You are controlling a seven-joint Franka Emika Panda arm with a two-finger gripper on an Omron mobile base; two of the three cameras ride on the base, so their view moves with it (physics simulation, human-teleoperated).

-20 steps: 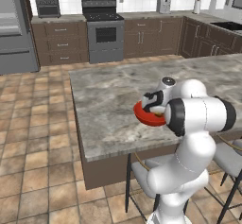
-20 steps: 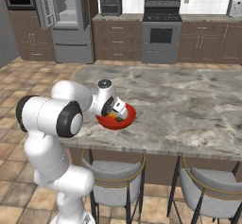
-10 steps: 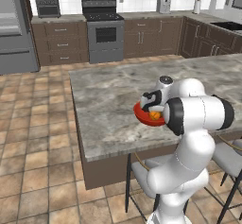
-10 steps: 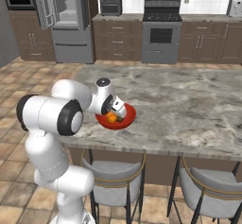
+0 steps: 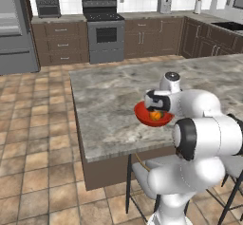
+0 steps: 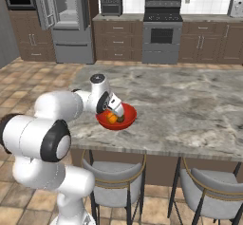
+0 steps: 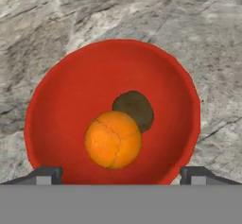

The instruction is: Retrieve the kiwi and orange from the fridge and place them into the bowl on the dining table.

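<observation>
Your tool (image 7: 120, 173) has just spread wide and let go: the orange (image 7: 113, 139) now lies in the bowl (image 7: 56, 90) on the counter (image 5: 104, 100), touching the kiwi (image 7: 134, 108). Both fruits look delivered.

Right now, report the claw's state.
Claw: open, holding nothing, above the bowl with the orange in it.

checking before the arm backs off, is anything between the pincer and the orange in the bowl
Nothing visible does. The open pincer hangs right above the red bowl, and the orange lies bare inside it, touching the kiwi.
</observation>
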